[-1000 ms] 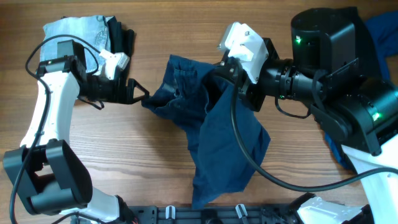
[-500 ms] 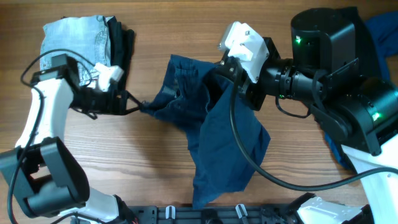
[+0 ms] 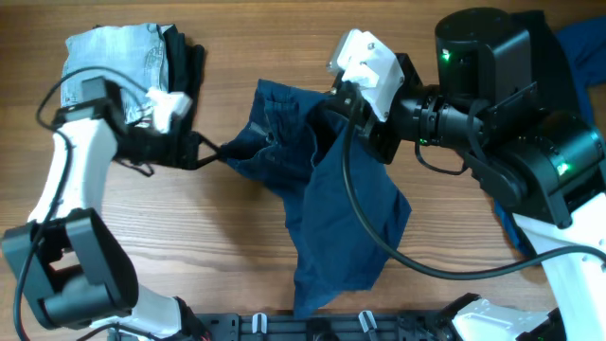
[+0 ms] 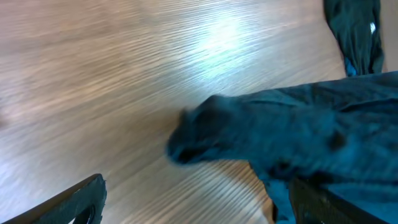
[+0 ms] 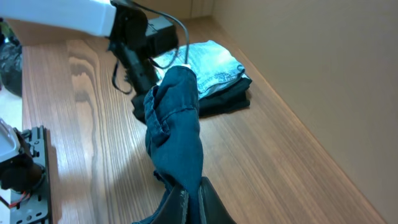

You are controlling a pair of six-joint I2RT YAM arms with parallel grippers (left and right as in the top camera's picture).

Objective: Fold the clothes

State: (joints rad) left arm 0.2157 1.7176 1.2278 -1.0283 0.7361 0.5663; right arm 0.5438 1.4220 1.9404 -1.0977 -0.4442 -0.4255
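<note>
Left gripper [image 3: 210,152]: centre-left of the overhead view, spread wide, clamping nothing
Left fingers [image 4: 71,200]: in the left wrist view we see one tip in each lower corner, far apart; a bunched corner of the navy shorts [image 3: 327,204] hangs in the air between them, and the cloth reaches the right-hand tip, though we cannot tell if it touches
Right gripper [image 3: 333,106]: upper centre of the overhead view, pinched tight on a fold of the navy shorts
Right fingers [image 5: 186,204]: bottom centre of the right wrist view, pressed together, with the cloth rising from them in a crumpled column
Navy shorts: centre of the overhead view, top edge lifted at the right gripper, the rest draped down to the lower centre, left corner stretched toward the left gripper
Folded pile: upper left of the overhead view, a pale denim garment [image 3: 118,47] lying on a black garment [image 3: 189,59]
Writing: a small pale patch [image 4: 371,28] on the dark cloth [image 4: 351,37] at the upper right of the left wrist view, too blurred for us to read
</note>
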